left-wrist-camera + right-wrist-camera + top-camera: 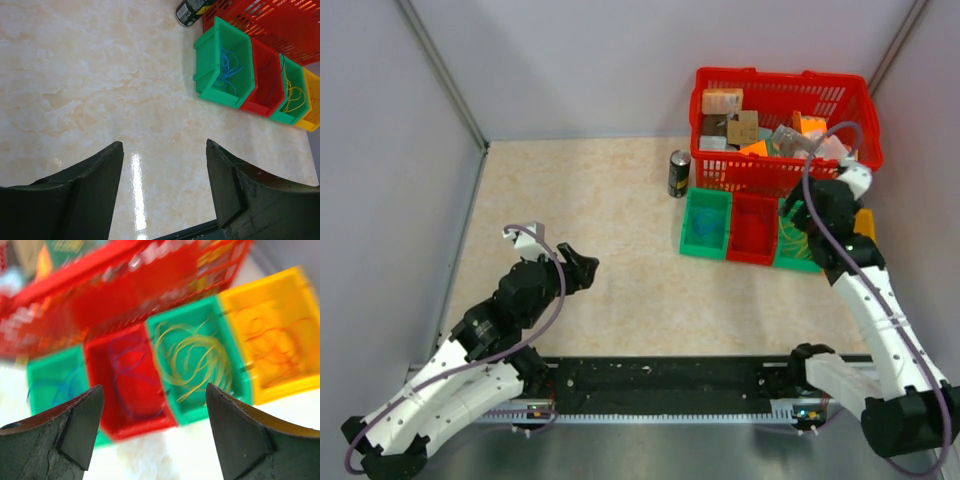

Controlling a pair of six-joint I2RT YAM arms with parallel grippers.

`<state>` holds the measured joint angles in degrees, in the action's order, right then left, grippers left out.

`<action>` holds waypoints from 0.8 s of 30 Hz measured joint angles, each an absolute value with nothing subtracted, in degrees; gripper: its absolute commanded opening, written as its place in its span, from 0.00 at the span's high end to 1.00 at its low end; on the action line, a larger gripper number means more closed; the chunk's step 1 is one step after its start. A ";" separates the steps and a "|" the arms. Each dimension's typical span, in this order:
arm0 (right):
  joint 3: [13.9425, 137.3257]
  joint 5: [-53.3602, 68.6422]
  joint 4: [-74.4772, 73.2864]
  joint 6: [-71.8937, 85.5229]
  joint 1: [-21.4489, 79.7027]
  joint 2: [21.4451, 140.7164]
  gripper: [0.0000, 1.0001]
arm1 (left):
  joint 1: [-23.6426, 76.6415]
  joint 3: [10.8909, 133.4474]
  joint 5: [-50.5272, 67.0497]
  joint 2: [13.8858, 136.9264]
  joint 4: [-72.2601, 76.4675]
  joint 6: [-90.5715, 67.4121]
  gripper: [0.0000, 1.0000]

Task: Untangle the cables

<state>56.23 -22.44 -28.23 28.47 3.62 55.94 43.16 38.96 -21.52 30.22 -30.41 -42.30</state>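
This looks like a robotics lab test cell. Plain pale panel walls [620,60] in metal framing box in a marble-patterned surface [600,270]. A left arm [450,375] and a right arm [875,300] are mounted by a black rail [660,385] at its near edge, facing small coloured plastic bins [748,258] and a red basket [740,175] of odds and ends.

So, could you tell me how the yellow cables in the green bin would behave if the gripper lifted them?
Probably floppy: the yellow cables lie in loose thin loops. Likely very light, and their overlapping curls may snag, so several could come up together.
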 measured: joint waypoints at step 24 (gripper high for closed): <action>47.83 -26.06 -32.23 23.40 54.00 29.89 0.01 | 43.16 39.42 -18.70 23.33 -23.88 -33.91 0.24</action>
<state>47.83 -26.06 -32.23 23.40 54.00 29.89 43.16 39.42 -18.70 23.33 -23.88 -33.91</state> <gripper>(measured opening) 0.981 0.741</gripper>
